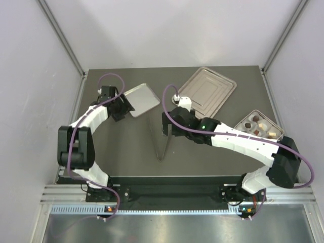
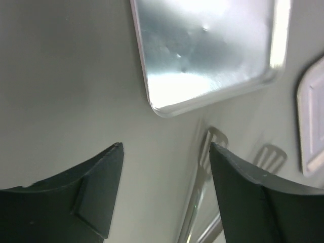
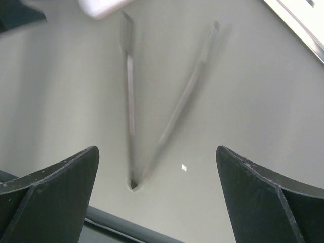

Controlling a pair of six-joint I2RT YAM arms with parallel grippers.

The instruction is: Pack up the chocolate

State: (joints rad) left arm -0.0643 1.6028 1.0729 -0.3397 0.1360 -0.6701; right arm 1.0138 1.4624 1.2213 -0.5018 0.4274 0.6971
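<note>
We judge packing unstarted: the chocolate (image 1: 260,126) sits in its tray (image 1: 246,117) at right, tongs (image 3: 129,91) lie on the bench (image 1: 126,147), left fingers (image 2: 96,192) and right fingers (image 3: 55,192) spread, empty.

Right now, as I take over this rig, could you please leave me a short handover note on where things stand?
Left tool: open, empty, over the table just short of the small tray.
Right tool: open, empty, above the tongs, which lie spread on the table, not gripped.
Chocolate: all in the compartmented container at the table's right edge.
Large tray: at the back, bare like the small one.
Done: nothing packed yet.
Left: probably grasp the tongs, then pack the chocolate.
</note>
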